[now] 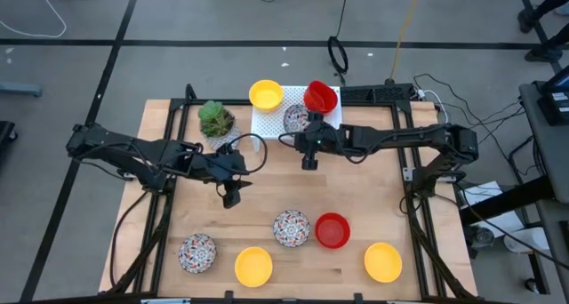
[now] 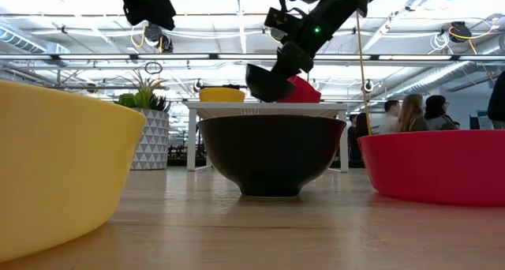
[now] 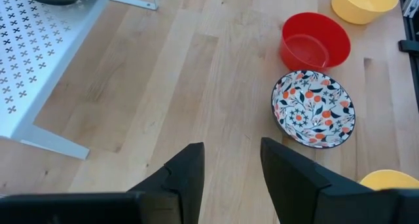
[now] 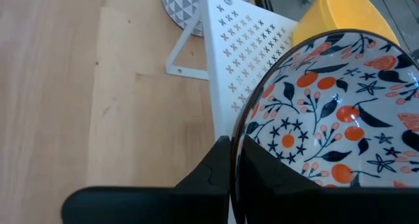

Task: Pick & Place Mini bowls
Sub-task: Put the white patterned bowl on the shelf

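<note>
- Right gripper (image 4: 230,178) is clamped on the rim of a white mosaic-patterned mini bowl (image 4: 327,112), holding it just over the white perforated metal rack (image 1: 271,122) at the desk's far edge.
- On that rack sit a plain yellow mini bowl (image 1: 266,94) and a plain red mini bowl (image 1: 320,96).
- Left gripper (image 3: 229,171) hangs over bare wooden desk (image 1: 356,197), fingers apart, holding nothing.
- Near the front edge: another patterned bowl (image 1: 291,228) beside a red bowl (image 1: 332,230).

table (image 1: 267,197): pale matt wood | rack (image 4: 245,37): white perforated metal, probably | patterned bowl (image 4: 334,119): glossy glaze
</note>
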